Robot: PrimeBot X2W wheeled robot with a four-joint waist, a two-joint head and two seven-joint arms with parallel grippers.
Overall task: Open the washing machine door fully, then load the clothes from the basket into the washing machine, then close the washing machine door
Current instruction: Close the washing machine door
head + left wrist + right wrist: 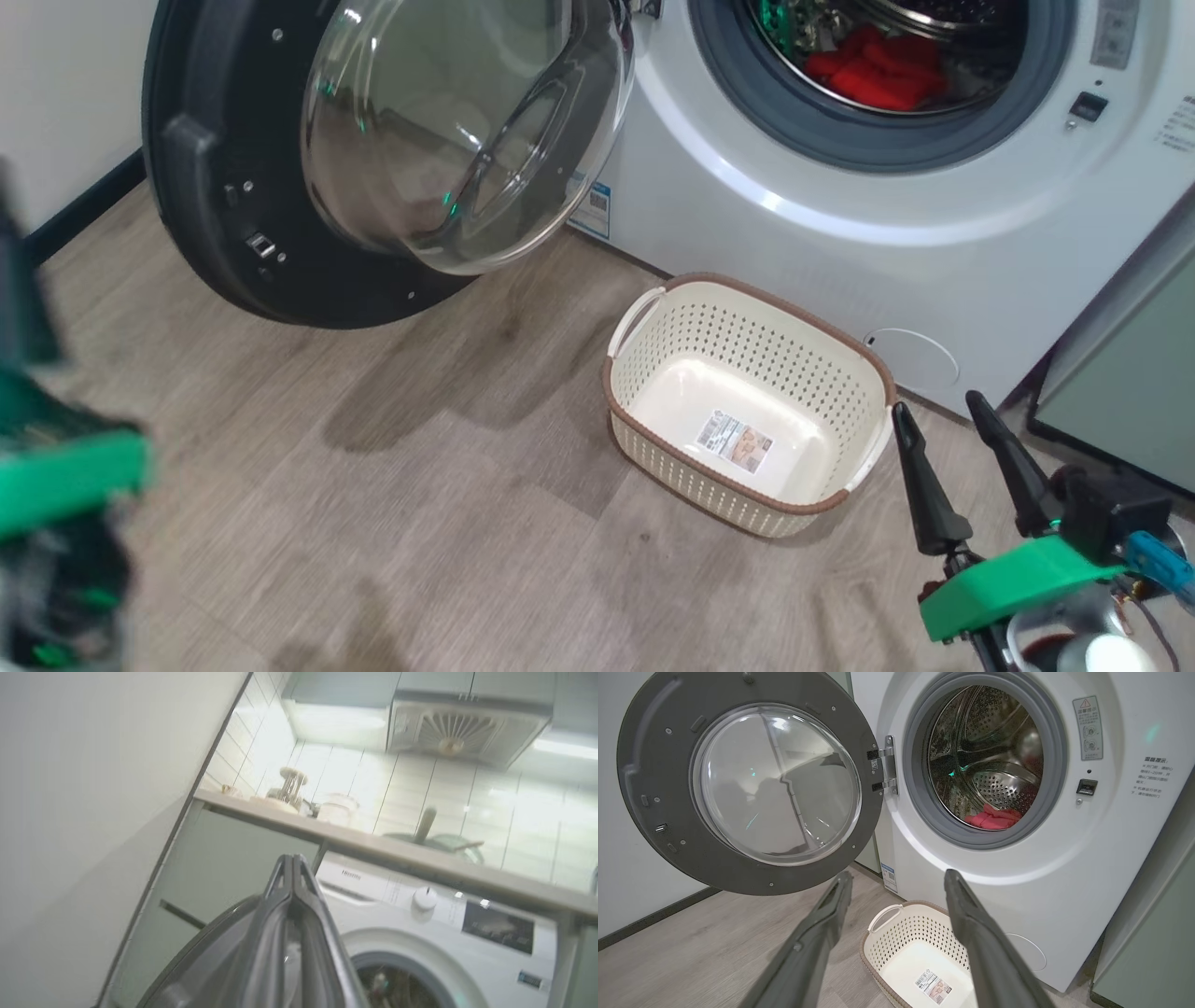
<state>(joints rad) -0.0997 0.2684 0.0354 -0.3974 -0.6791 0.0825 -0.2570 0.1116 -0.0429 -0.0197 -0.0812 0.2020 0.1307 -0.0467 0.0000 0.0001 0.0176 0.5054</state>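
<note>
The washing machine door [392, 149] is found swung wide open at the upper left of the head view, glass bowl facing outward. The clothes [878, 70] are seen as a red bundle inside the drum [985, 756] of the washing machine [840, 243], upper right. The basket [747, 294] is set on the floor [373, 485] just before the machine, its label [735, 443] exposed. The left gripper [292, 861] is fully closed, fingers pressed together on nothing. The right gripper [936, 403], lower right, is spread wide and empty.
</note>
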